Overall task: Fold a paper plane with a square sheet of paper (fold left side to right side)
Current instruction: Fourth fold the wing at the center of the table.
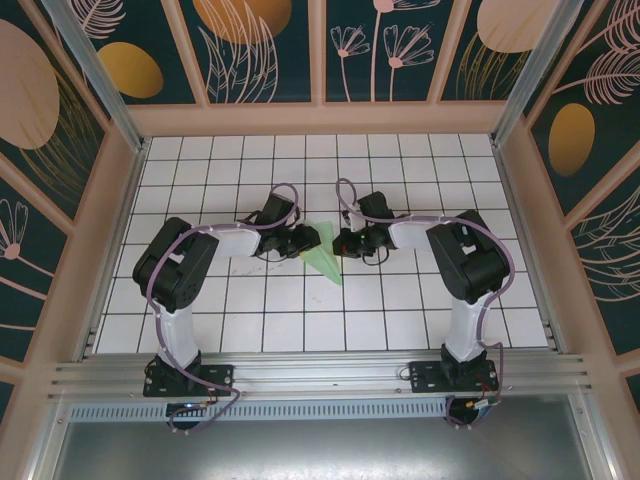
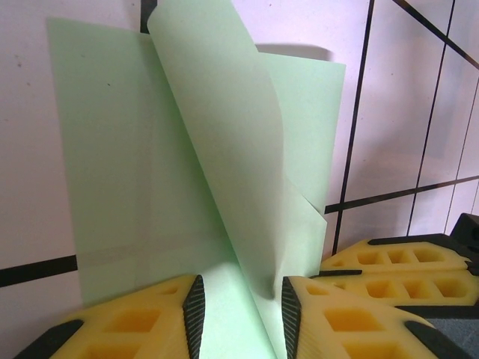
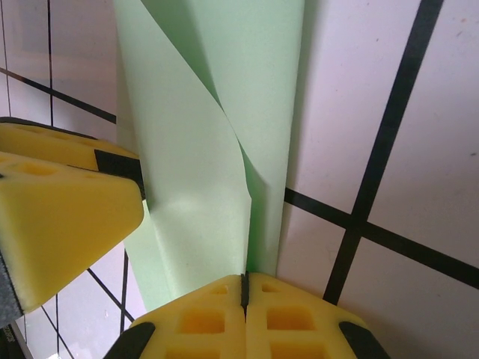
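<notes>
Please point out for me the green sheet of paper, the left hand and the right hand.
green sheet of paper [image 2: 224,134], left wrist view, on the raised flap.
left hand [image 2: 241,310], left wrist view, gap between its fingertips.
right hand [image 3: 245,288], right wrist view, seam of its closed fingertips.

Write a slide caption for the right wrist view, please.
Right gripper, shut on the edge of the mint-green paper, holds a curling flap above the white grid table.
</notes>
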### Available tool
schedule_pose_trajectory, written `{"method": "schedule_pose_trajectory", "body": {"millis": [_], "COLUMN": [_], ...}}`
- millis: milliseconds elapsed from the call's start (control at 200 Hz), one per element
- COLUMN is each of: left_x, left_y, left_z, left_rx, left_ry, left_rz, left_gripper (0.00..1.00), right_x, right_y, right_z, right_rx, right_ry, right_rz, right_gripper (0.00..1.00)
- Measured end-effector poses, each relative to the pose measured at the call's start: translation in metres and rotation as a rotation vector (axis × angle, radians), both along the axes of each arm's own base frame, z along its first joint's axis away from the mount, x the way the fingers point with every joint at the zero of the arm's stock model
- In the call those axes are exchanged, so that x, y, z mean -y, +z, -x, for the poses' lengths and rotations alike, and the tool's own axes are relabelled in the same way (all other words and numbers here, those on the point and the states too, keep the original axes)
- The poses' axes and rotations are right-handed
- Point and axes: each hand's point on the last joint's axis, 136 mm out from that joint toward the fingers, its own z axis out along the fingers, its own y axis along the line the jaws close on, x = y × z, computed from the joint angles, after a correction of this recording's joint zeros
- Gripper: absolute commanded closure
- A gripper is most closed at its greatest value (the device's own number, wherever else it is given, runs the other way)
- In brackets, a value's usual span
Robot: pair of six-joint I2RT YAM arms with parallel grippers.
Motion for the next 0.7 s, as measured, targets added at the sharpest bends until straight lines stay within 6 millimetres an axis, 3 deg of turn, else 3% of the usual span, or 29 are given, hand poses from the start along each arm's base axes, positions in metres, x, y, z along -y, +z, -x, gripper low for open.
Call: {"method": "schedule_pose_trajectory", "body": {"millis": [210, 385, 485, 585, 701], "left_x": [-0.007, -0.003, 0.008, 0.017, 0.024], "left_y": [0.01, 0.043, 0.055, 0.054, 0.038], "left_z": [0.001, -0.01, -0.014, -0.019, -0.021], "left_rx": [0.021, 0.09, 0.105, 0.096, 0.061], "left_ry": [0.008, 0.001, -0.025, -0.047, -0.066], "left_rz": [-0.036, -0.011, 0.033, 0.058, 0.064], "left_gripper": [0.59, 0.76, 0.79, 0.79, 0.79], "right_x": [0.0, 0.0, 0.0, 0.0, 0.0], "right_y": [-0.001, -0.001, -0.001, -0.002, -0.002], "right_z": [0.0, 0.0, 0.0, 0.0, 0.0], "right_rx": [0.001, -0.004, -0.005, -0.005, -0.006], "right_ry": [0.009, 0.011, 0.011, 0.011, 0.011], "right_rz": [0.01, 0.012, 0.013, 0.013, 0.013], "right_gripper": [1.0, 1.0, 1.0, 1.0, 1.0]}}
